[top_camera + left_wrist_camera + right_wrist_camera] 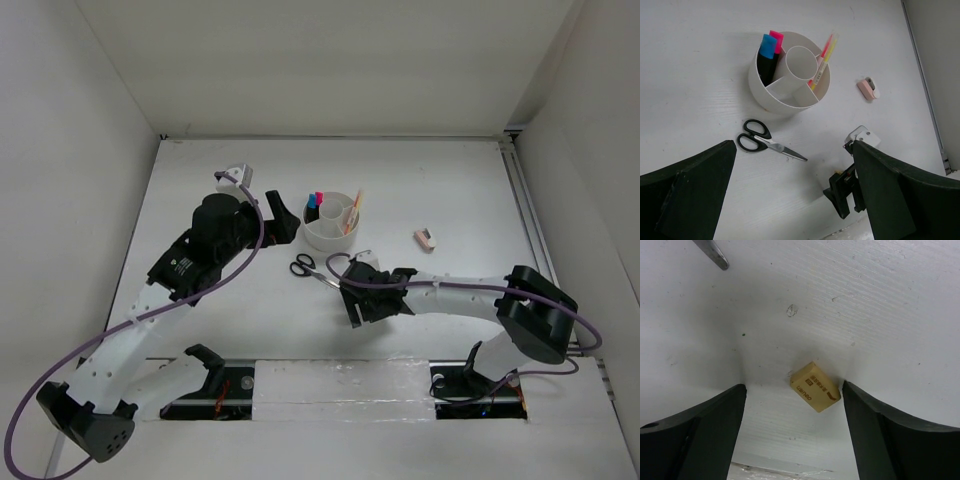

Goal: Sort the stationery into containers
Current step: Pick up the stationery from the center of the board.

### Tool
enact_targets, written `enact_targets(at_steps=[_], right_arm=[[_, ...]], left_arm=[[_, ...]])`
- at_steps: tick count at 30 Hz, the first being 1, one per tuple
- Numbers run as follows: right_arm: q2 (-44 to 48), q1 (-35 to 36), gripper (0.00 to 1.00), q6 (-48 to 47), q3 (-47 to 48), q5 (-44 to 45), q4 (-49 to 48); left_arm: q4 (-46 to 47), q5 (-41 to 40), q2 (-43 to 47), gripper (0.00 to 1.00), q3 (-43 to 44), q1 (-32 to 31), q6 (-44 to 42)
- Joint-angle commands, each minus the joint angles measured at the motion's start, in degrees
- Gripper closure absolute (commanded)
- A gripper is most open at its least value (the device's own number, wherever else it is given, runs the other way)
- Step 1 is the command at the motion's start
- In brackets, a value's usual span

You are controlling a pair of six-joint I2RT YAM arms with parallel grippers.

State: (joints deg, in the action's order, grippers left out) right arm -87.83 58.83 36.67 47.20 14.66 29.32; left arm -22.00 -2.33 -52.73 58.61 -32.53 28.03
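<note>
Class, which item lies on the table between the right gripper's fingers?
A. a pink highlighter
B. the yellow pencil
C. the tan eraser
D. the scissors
C: the right wrist view shows the tan eraser lying on the table between the spread fingers of the right gripper.

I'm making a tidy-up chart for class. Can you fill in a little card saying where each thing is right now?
Tub: white, round, divided inside, standing on the table
In the tub: blue highlighter and pink highlighter share one compartment; pencil and pen in another
Scissors: flat on the table beside the tub, blades together
Tan eraser: on the table, between the right tool's open fingers
Pinkish item: on the table, apart from the tub
Left tool: open, holding nothing
</note>
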Motion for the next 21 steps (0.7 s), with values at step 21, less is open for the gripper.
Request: enact_targets(at_steps=[21], right_arm=[[-0.2, 0.7, 0.41, 3.8, -4.0, -5.2, -2.7]], left_arm=[[2.5, 1.4, 2.2, 0.00, -0.2, -0.1, -1.6]])
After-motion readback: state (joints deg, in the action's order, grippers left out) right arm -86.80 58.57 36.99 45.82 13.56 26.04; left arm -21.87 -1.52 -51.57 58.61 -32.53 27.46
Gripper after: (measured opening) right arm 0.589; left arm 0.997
